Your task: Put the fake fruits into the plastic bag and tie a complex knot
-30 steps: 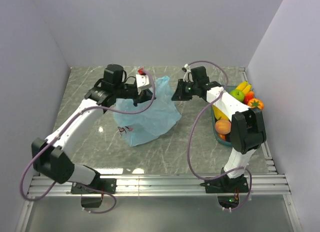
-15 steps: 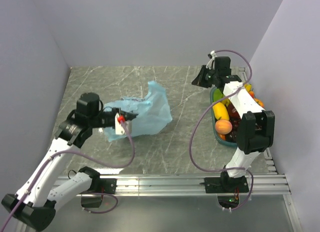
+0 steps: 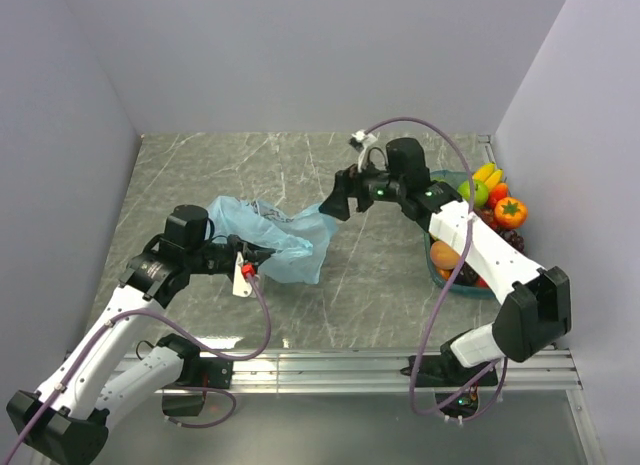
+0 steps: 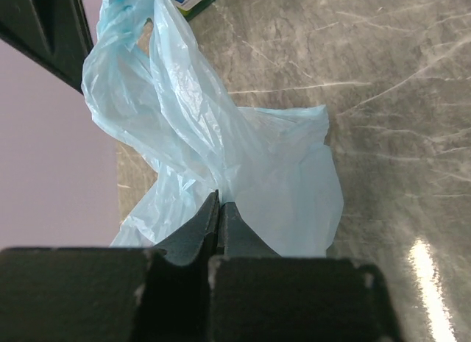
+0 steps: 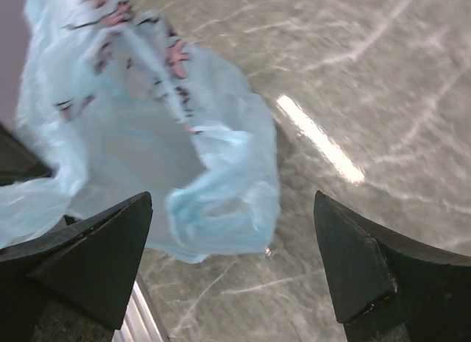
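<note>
The plastic bag (image 3: 275,233), thin light-blue film with a small print, hangs crumpled above mid-table. My left gripper (image 3: 262,253) is shut on its near-left part; in the left wrist view the film (image 4: 243,165) comes out right at the closed tips (image 4: 219,204). At the bag's right end my right gripper (image 3: 335,200) hovers open. In the right wrist view a fold of the bag (image 5: 221,209) lies between its spread fingers (image 5: 232,202), untouched. The fake fruits sit at the right: banana (image 3: 487,172), green apple (image 3: 475,192), orange (image 3: 509,212), peach (image 3: 445,255).
A teal tray (image 3: 438,276) at the right edge holds the fruits, partly hidden behind the right arm. Grey walls close the table at the back and on both sides. A metal rail (image 3: 320,365) runs along the near edge.
The right arm swung from over the tray back left to the bag's right end and its jaws opened wide. The left gripper stayed shut on the bag, which now hangs lower and more bunched up.
</note>
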Robot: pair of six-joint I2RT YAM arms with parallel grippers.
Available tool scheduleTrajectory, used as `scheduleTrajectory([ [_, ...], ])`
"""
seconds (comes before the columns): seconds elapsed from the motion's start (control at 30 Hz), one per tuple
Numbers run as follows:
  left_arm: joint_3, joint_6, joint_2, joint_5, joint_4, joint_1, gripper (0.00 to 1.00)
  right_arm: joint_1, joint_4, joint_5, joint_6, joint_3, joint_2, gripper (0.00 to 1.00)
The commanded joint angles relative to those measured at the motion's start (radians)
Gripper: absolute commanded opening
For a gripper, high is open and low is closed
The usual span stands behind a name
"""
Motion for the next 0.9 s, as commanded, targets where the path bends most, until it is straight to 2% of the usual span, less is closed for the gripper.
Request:
scheduleTrajectory([
  [0.0,0.013,0.086,0.0,0.042,-0.029,-0.006,0.0,0.066,-0.004,0.055,-0.144,0.061,-0.015,0.97],
  [0.17,-0.012,0.099,-0.02,0.045,-0.017,-0.009,0.0,0.217,-0.078,0.237,-0.278,0.117,0.061,0.99],
  [0.2,-0.01,0.102,-0.02,0.043,-0.017,-0.009,0.0,0.232,-0.081,0.359,-0.313,0.12,0.077,0.99],
  [0.33,-0.013,0.134,-0.027,0.031,-0.046,-0.011,0.0,0.264,-0.057,0.552,-0.365,0.13,0.197,1.0],
  [0.43,-0.029,0.123,-0.055,0.02,-0.052,-0.011,0.0,0.269,-0.104,0.542,-0.407,0.141,0.245,0.99],
  [0.47,-0.033,0.122,-0.064,0.014,-0.055,-0.011,0.0,0.271,-0.126,0.538,-0.422,0.146,0.254,0.78],
  [0.53,-0.047,0.122,-0.095,-0.018,-0.09,-0.011,0.0,0.262,-0.169,0.561,-0.442,0.163,0.277,0.48],
  [0.57,-0.055,0.116,-0.111,-0.032,-0.106,-0.009,0.0,0.249,-0.176,0.561,-0.444,0.172,0.279,0.17],
  [0.6,-0.065,0.102,-0.128,-0.061,-0.135,-0.011,0.0,0.216,-0.176,0.574,-0.418,0.18,0.274,0.0],
  [0.87,-0.23,0.097,-0.337,-0.147,-0.293,-0.011,0.0,0.061,-0.127,0.532,-0.28,0.348,0.2,0.0],
])
